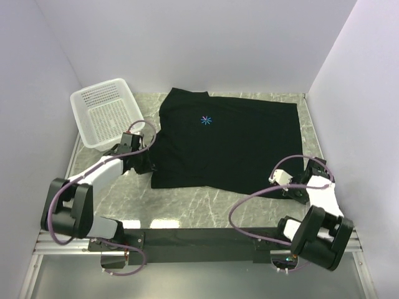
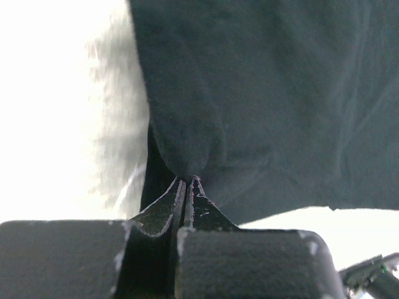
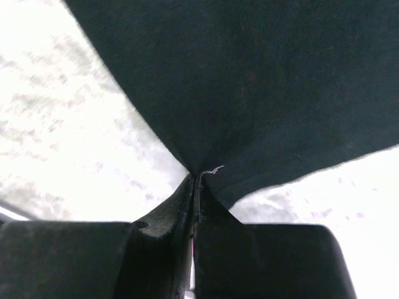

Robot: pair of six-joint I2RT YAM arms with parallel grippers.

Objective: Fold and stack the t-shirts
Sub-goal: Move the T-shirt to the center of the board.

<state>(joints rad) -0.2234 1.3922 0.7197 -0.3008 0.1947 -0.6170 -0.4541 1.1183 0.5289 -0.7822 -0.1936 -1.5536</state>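
**Grips.** The left claw (image 2: 187, 180) has its jaws pressed together on a pinch of the plain black cotton t-shirt (image 1: 230, 140) at the near-left edge, with a small fold of fabric bunched just above the tips. The right claw (image 3: 196, 175) is likewise closed on the cloth at the near-right corner, the fabric drawn to a point at the tips.

**Garment.** It lies spread on the grey marbled counter (image 1: 206, 208), with the small light-blue starburst print (image 1: 206, 120) facing up and the collar at the far left. A white plastic mesh basket (image 1: 103, 111) sits at the far-left corner, near the shirt.

**Step in hand.** This appears to be straightening the shirt by pulling it nearer: both grips are made and the cloth lies flat. The next move calls for both claws to open and let go of the cloth. The pinches are thin and may slip.

**Pose.** The left arm reaches forward and inward, forearm low. The right arm is tucked short — its claw is at counter level, pointing inward.
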